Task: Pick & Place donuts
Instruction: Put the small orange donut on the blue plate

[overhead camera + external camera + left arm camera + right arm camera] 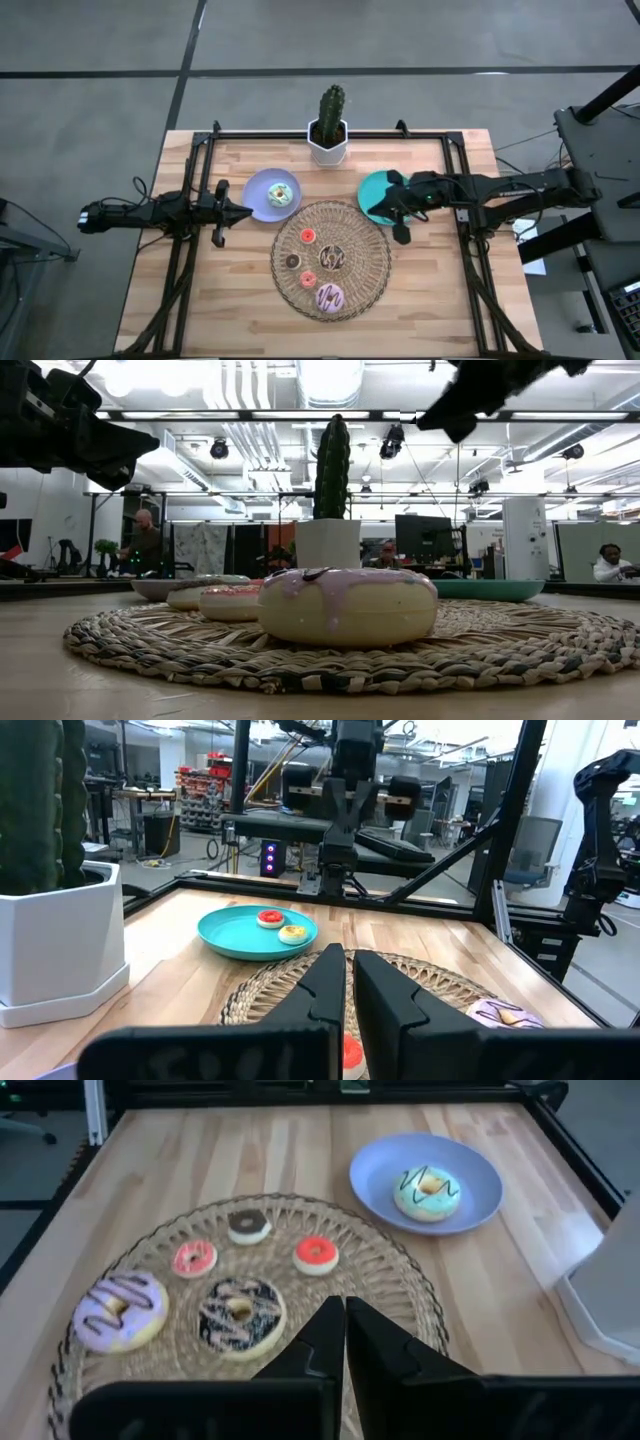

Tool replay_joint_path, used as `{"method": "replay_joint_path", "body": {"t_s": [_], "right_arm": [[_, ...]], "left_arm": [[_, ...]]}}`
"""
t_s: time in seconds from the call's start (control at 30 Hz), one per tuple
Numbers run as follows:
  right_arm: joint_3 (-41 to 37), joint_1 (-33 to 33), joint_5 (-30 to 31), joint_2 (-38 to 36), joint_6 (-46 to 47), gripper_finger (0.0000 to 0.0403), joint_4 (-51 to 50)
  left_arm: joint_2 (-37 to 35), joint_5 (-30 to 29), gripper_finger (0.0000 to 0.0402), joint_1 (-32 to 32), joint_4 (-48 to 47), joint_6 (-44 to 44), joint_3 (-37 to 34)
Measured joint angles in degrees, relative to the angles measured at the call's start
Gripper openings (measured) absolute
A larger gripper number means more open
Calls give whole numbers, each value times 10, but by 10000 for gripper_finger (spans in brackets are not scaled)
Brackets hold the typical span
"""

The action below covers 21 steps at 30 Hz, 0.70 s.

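Five donuts (237, 1312) are laid flat on the wicker mat (400, 1295); one white-green donut (427, 1192) on the lavender plate (480, 1175); two tiny ones (281, 925) on the teal plate (225, 933).

You have a pale wooden tabletop (240, 300) bordered by a black metal frame (380, 133). At the middle of its far edge stands a green cactus (332, 103) in a white hexagonal pot (327, 148). A round woven wicker mat (372, 262) lies at the centre, reaching toward the near edge. A lavender plate (258, 190) sits just off the mat's far left rim, and a teal plate (372, 198) off its far right rim. Beyond the tabletop you can see a grey floor (100, 40), and in the room behind it, ceiling lights, monitors and seated people (607, 565).
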Motion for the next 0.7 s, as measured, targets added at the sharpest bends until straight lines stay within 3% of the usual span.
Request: {"method": "replay_joint_path", "body": {"t_s": [0.37,0.7], "right_arm": [[-77,0,0,-99,-36,8,1],[-84,0,0,-114,-21,9,1]], "left_arm": [[0,0,0,0,0,0,0],[0,0,0,0,0,0,0]]}}
